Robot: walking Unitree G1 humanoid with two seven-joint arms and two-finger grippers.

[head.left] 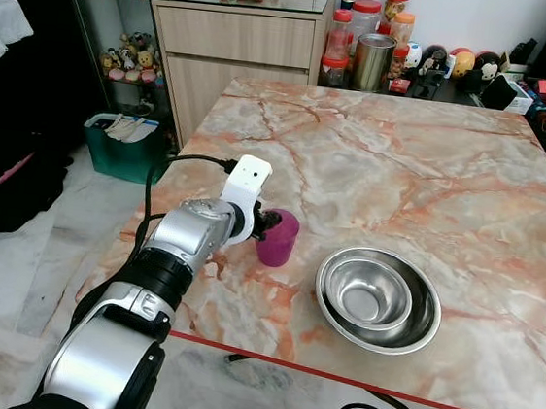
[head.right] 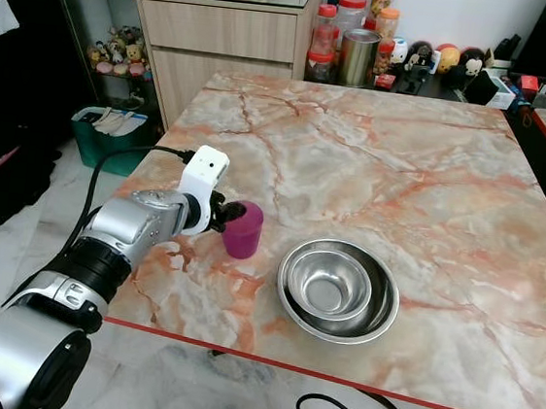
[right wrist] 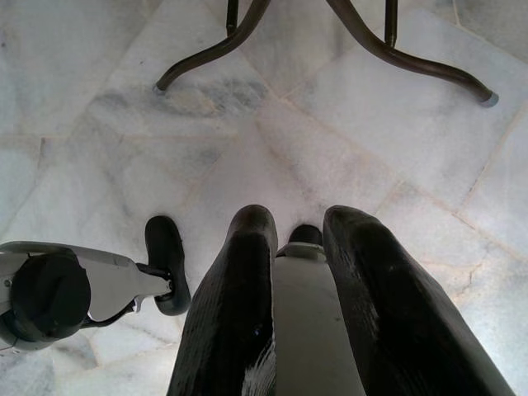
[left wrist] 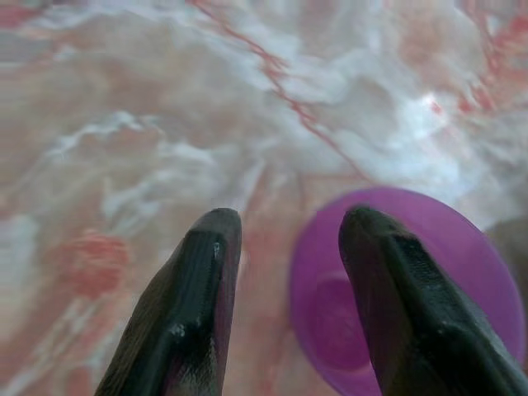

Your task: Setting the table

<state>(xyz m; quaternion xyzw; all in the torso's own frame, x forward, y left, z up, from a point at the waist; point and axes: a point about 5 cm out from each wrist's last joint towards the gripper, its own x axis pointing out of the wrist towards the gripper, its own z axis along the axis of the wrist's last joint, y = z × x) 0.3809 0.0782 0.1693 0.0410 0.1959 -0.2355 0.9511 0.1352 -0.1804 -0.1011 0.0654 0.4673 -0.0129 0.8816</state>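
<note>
The left gripper [left wrist: 285,227], fingers spread, is straddling the purple cup's [head.left: 279,238] rim on the worktop [head.left: 404,169]; its fingers are showing beside the wrist.

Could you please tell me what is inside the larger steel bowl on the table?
A smaller steel bowl sits nested inside the larger bowl. The smaller one looks empty. Whatever lies beneath it on the larger bowl's floor is covered.

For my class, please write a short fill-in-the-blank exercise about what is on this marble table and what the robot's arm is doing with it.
1. The left gripper has one finger inside the rim of the ____ cup.
2. Two steel bowls sit ____, the smaller inside the larger.
3. The cup stands on the bowls' ____ side, seen from the robot.
4. The marble table has a ____ edge.

Missing words: purple; nested; left; red
</note>
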